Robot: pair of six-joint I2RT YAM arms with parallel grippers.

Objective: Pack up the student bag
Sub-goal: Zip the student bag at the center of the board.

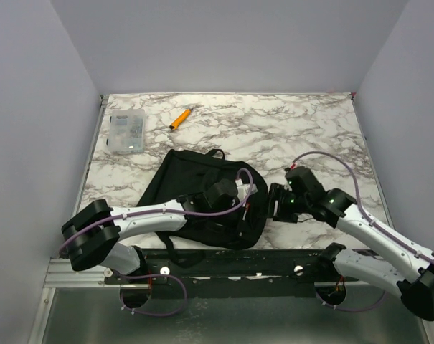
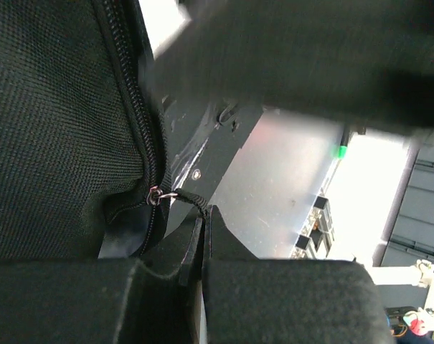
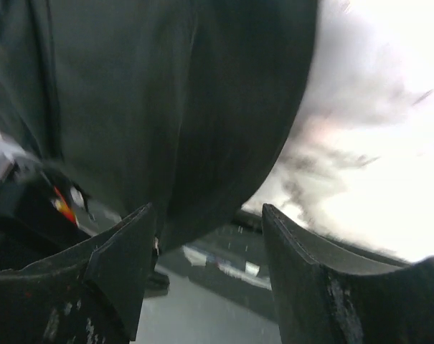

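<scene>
My left pincer (image 2: pixel 204 226) pinches the zipper pull cord (image 2: pixel 188 197) of the student bag (image 1: pixel 181 183), which lies near the marble table's (image 1: pixel 310 129) front edge. My right pincer (image 3: pixel 206 222) gapes beside it. The cord may slip, or the unheld bag may drag.

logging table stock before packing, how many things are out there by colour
black: 1, the student bag
clear: 1, plastic box
orange: 1, pen
total: 3
</scene>
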